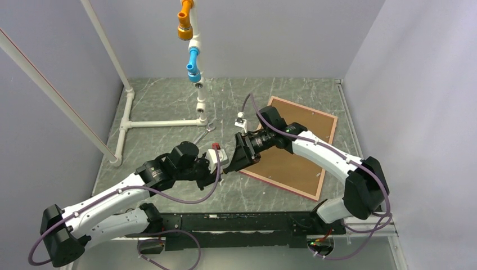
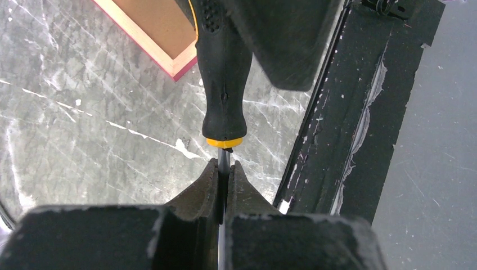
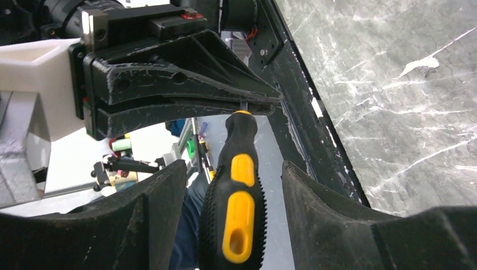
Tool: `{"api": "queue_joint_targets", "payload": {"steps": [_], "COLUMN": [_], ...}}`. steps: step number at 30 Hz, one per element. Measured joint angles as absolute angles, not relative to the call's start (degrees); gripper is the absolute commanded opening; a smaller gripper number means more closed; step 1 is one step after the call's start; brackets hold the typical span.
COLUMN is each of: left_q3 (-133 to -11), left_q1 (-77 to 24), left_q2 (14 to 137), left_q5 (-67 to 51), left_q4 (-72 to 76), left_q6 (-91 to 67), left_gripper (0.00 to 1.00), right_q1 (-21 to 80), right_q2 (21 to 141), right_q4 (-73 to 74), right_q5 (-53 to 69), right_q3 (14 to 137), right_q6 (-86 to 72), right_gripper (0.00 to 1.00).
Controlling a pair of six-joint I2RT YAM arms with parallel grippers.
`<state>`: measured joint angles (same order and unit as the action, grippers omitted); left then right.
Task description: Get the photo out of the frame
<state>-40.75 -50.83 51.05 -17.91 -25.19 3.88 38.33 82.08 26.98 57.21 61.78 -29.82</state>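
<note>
The frame (image 1: pixel 281 164) lies back up on the table at the right, its brown board showing inside the pink-red border; a corner of it shows in the left wrist view (image 2: pixel 154 28). The photo is hidden under the board. My left gripper (image 1: pixel 226 166) (image 2: pixel 224 166) is shut on the metal shaft of a black-and-yellow screwdriver (image 2: pixel 224 73) just off the frame's near left corner. My right gripper (image 1: pixel 241 156) (image 3: pixel 233 169) is open, its fingers either side of the screwdriver's handle (image 3: pixel 237 208) with a gap on both sides.
A white pipe structure (image 1: pixel 163 122) with orange and blue fittings stands at the back left. A small wrench (image 1: pixel 203 134) lies behind the grippers. A black rail (image 1: pixel 242 222) runs along the table's near edge.
</note>
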Motion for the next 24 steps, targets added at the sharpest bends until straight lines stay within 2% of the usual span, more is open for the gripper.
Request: {"api": "queue_joint_targets", "payload": {"steps": [14, 22, 24], "left_q3": [-41.3, -41.3, -41.3], "left_q1": [-52.8, -53.5, -53.5], "left_q2": [53.5, 54.0, 54.0], "left_q5": [-20.3, -20.2, -20.2], "left_q4": [-27.5, -28.6, -29.1], "left_q6": [5.5, 6.4, 6.5], "left_gripper": [0.0, 0.0, 0.0], "right_q1": [39.0, 41.6, 42.2], "right_q2": [85.6, 86.3, 86.4], "right_q4": [29.5, 30.8, 31.0], "right_q5": [58.8, 59.1, 59.1], "right_q3": [62.0, 62.0, 62.0], "right_q6": [-25.9, -23.7, -23.2], "right_gripper": [0.52, 0.52, 0.42]}}
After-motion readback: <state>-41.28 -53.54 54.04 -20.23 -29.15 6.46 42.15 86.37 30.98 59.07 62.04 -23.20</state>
